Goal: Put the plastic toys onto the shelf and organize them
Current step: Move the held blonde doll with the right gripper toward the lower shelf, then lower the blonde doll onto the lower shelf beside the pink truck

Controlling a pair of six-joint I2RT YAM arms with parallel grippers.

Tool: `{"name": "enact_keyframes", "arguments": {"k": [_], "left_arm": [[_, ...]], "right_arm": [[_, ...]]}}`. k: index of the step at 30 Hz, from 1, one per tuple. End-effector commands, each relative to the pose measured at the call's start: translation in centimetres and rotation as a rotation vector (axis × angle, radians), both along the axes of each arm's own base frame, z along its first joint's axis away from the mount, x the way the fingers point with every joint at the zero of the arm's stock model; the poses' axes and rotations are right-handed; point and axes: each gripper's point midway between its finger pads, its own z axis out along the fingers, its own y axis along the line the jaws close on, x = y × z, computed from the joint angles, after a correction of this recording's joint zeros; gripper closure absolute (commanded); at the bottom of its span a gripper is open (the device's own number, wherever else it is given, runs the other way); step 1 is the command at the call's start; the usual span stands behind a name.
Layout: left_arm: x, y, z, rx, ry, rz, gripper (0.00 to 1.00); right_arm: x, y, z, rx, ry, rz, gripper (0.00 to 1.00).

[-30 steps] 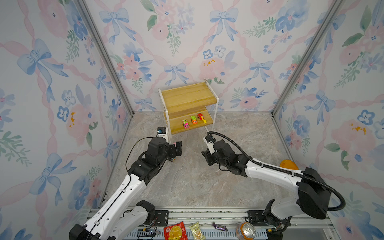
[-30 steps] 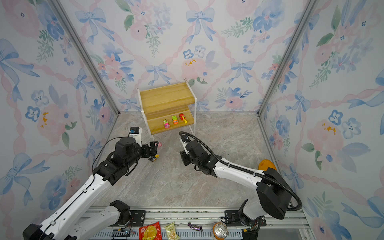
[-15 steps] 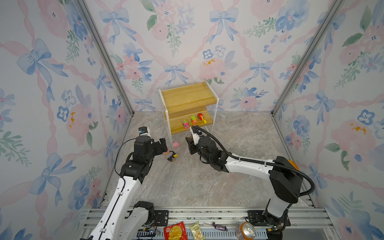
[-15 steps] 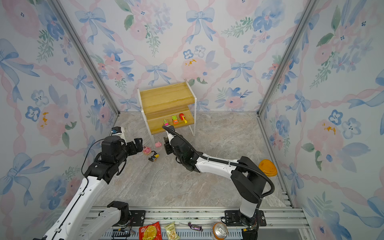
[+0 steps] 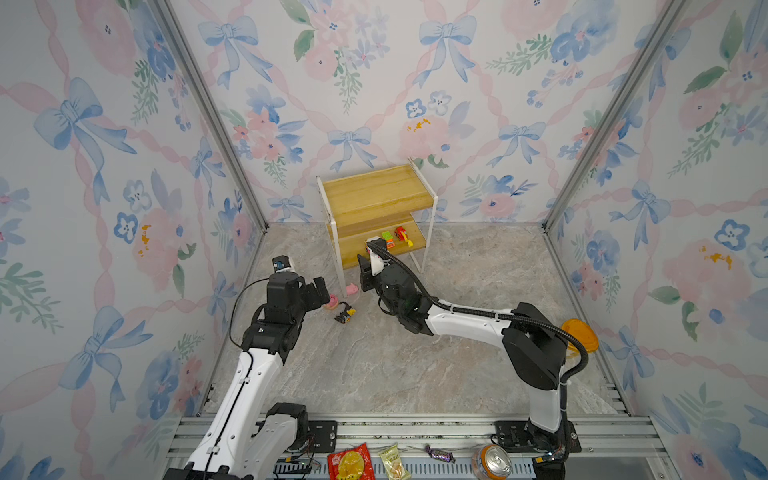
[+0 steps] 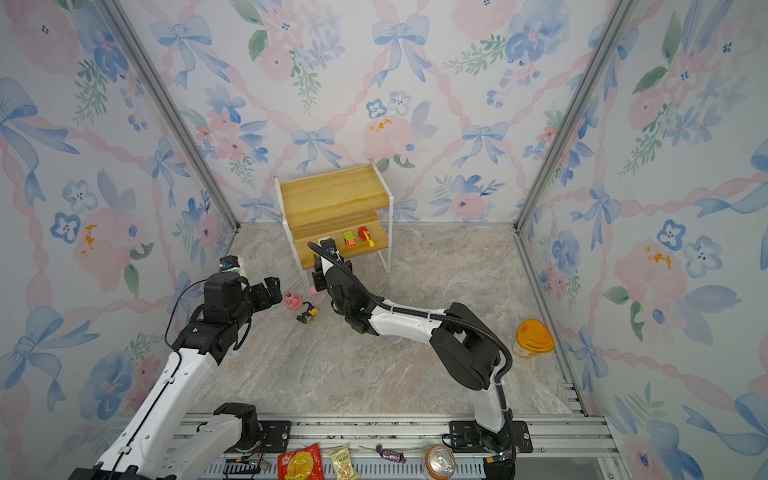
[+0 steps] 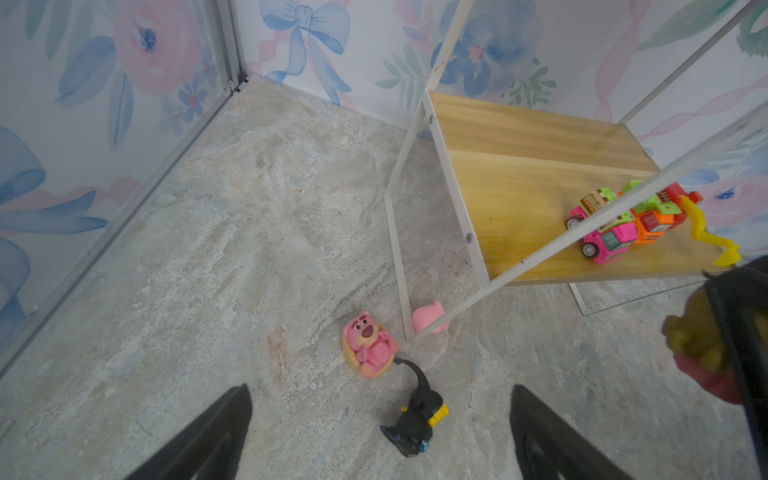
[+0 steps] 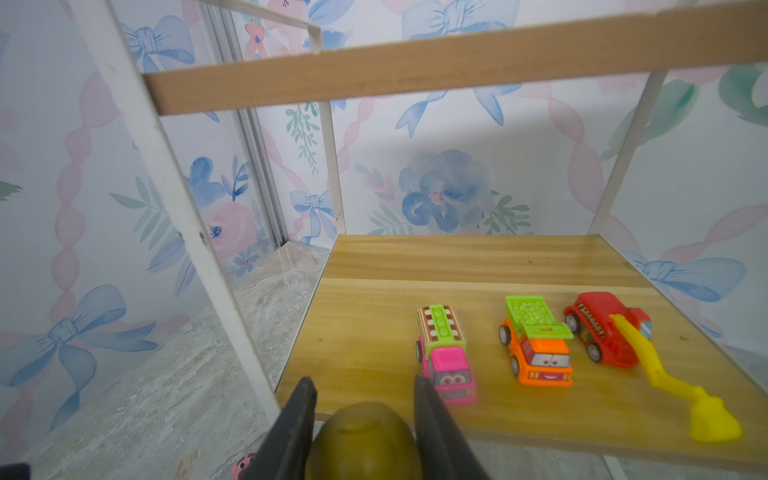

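The right hand [image 8: 362, 387] is narrowed onto the yellow-haired figure [image 8: 363, 440], whose rounded olive-yellow head fills the gap between the jaws. It sits at the front edge of the shelf [image 8: 374, 316], at the lower board. The move turns on what lies straight ahead of that hand: bare wood running back to the rear of the shelf. The pink car [image 8: 444, 361] stands just beside that lane, with the green-orange car [image 8: 536, 349] and the red car [image 8: 598, 332] in a row beyond it, all nose-out toward the shelf's front. The figure looks level with the board's front lip or slightly under it. I cannot tell whether it would clear the lip, so a small lift before the push inward seems wise. The jaw on the car's side is close to the pink car and could nudge it.

The left hand [image 7: 381, 392] stands wide and holds nothing. It is well above the bench [image 7: 208, 270], in front of the shelf's corner post. The black-yellow figure [image 7: 415, 415] lies on its side between the jaw tips, its long axis pointing toward the shelf, so the jaws would close across its narrow width. The round pink figure [image 7: 370, 345] lies just past it, and the pink pig [image 7: 430, 318] rests against the foot of the post. This arm is clearly the nearer one for all three
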Motion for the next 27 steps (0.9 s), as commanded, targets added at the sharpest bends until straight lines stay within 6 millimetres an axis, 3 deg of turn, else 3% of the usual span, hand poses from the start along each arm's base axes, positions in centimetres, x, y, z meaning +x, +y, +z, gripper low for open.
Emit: {"name": "enact_keyframes", "arguments": {"k": [1,27], "left_arm": [[0.1,0.0,-0.7,-0.021,0.010,0.000,0.03],[0.1,-0.1,-1.1,-0.061,0.017,-0.021,0.03]], "right_arm": [[0.8,0.5,1.8,0.054,-0.051,-0.031,0.74],[2.4,4.0,1.2,0.107,-0.089,-0.042,0.74]]}}
